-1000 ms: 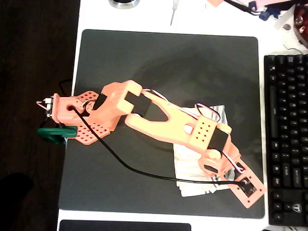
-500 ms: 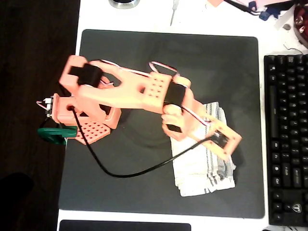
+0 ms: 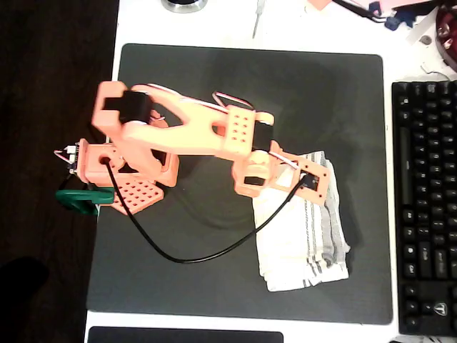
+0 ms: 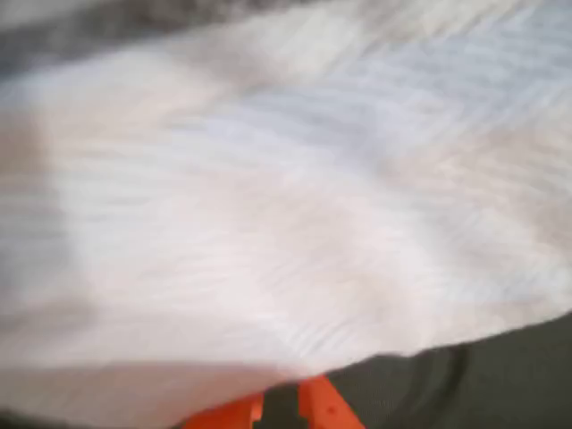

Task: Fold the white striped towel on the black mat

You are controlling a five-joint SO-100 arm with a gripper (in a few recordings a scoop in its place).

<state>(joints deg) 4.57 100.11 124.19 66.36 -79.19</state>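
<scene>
Since a second ago the orange arm [image 3: 186, 132] has swung back from the lower right corner of the black mat [image 3: 214, 78] and drawn in toward its base, so the pincer [image 3: 314, 179] now sits over the upper edge of the white striped towel [image 3: 303, 232] in the overhead view. The towel lies folded in a narrow, rumpled stack on the right part of the mat, grey stripes running down its right side, near the black keyboard [image 3: 425, 207] on the white desk [image 3: 214, 21]. In the wrist view, blurred white cloth [image 4: 286, 197] hangs just above two orange fingertips [image 4: 322, 407]; whether the pincer is open or gripping the cloth, I cannot tell.
</scene>
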